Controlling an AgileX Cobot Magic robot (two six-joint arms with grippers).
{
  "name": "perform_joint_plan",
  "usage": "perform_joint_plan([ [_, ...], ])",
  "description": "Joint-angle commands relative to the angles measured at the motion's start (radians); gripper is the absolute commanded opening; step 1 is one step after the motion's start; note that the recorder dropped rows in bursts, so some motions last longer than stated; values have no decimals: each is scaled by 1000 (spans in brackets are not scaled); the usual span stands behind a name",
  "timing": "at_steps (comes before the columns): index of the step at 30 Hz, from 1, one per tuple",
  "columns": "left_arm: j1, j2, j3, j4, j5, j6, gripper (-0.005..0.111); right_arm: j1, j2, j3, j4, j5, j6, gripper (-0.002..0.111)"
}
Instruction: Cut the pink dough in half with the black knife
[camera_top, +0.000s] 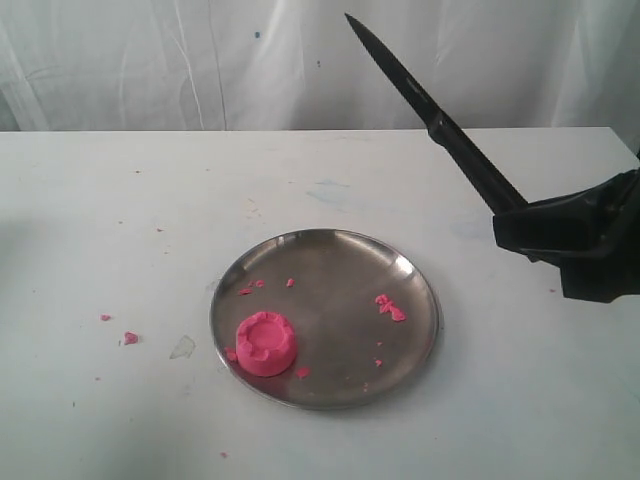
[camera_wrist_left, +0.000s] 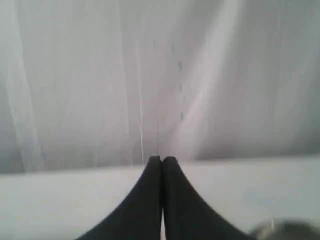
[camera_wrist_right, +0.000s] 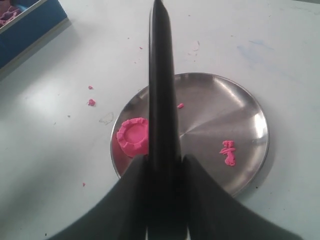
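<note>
The right gripper (camera_top: 516, 212) pinches the black knife (camera_top: 424, 104) by its handle, blade slanting up-left, tip toward the curtain (camera_top: 200, 60); the left gripper (camera_wrist_left: 161, 160) shows fingers pressed together.

Pink dough (camera_top: 266, 344), blk knife (camera_top: 432, 114), silver plate (camera_top: 330, 275), wht table (camera_top: 100, 220), blue tray (camera_wrist_right: 36, 27)

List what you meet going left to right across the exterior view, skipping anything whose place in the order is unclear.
loose pink crumbs → pink dough → flattened pink scraps → right tool
</note>
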Motion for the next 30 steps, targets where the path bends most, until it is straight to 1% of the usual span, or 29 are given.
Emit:
perform_joint_plan([
  [1,-123,239,122,307,-82,-134,0,-2,-6,4,2,-17,-3,0],
  [3,-172,341,132,319,-213,-53,0,-2,-6,4,2,-21,-3,0],
  [4,-196,379,121,319,-253,-4,0,-2,-6,4,2,-23,-3,0],
  [5,-219,413,105,324,-282,59,0,-2,-6,4,2,-28,-3,0],
  [6,-240,444,86,324,-275,99,0,-2,-4,4,2,-28,-3,0],
  [8,-267,499,49,313,-185,81,0,-2,-4,4,2,-33,-3,0],
  [10,-287,554,7,310,-39,4,0,-2,-4,6,8,-37,-3,0],
  [12,-305,616,-35,312,122,-117,0,-2,-4,15,19,-51,-3,0],
  [14,-316,678,-68,312,181,-174,0,-2,2,32,19,-67,-3,0],
  [15,-321,707,-85,317,171,-178,0,-2,7,38,19,-69,-3,0],
  [17,-341,762,-113,327,102,-185,0,-2,24,50,12,-72,-3,0],
  [19,-362,810,-136,339,-3,-188,0,0,48,50,7,-52,-6,0],
  [21,-383,859,-146,377,-93,-188,0,23,75,50,-7,-47,-18,0],
  [22,-393,886,-151,404,-137,-188,0,43,88,50,-22,-49,-18,0],
  [24,-414,932,-158,464,-178,-184,0,102,112,50,-54,-49,-18,0],
  [26,-425,973,-167,519,-175,-163,0,180,138,48,-108,-63,-18,0],
  [28,-425,997,-183,530,-173,-56,0,252,160,48,-187,-112,18,0],
  [30,-425,1001,-206,526,-146,115,0,314,182,48,-310,-189,130,0],
])
